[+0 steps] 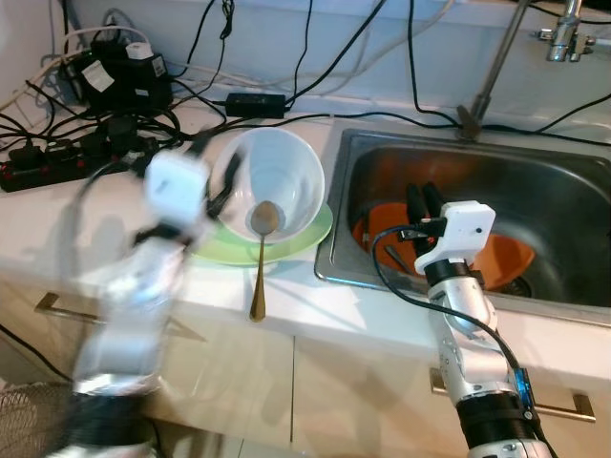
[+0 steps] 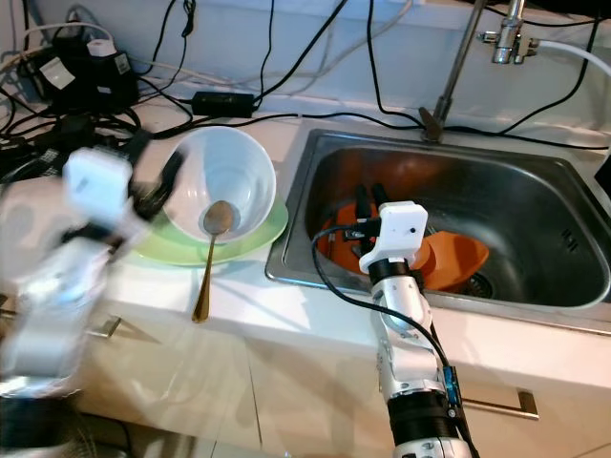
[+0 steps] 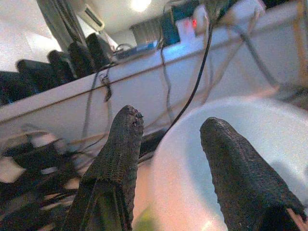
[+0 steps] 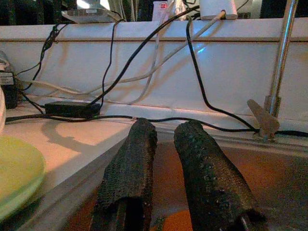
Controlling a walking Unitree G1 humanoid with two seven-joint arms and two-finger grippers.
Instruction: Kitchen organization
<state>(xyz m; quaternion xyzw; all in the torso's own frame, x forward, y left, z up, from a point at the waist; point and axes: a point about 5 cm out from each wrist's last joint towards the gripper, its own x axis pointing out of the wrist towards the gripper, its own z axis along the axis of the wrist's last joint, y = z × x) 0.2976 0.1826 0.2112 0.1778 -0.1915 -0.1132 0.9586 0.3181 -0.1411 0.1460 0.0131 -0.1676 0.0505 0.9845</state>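
The left pincer (image 1: 221, 186) is at the near-left rim of the white bowl (image 1: 277, 176), its fingers (image 3: 120, 144) spread wide with the rim apparently between them; the arm is blurred, so I cannot tell if either finger touches. The bowl lies just ahead and to the right of this pincer, tipped on its side on the green plate (image 1: 310, 239), mouth facing the robot. A spoon (image 1: 260, 258) rests with its head in the bowl and its handle running straight back toward the bench (image 1: 57, 219) edge, to the right of the pincer. The left arm is clearly the nearer one.

The right pincer (image 1: 425, 202) hangs over the sink (image 1: 573, 305), fingers narrow and holding nothing, with orange dishes (image 1: 501, 258) just beyond and below it.
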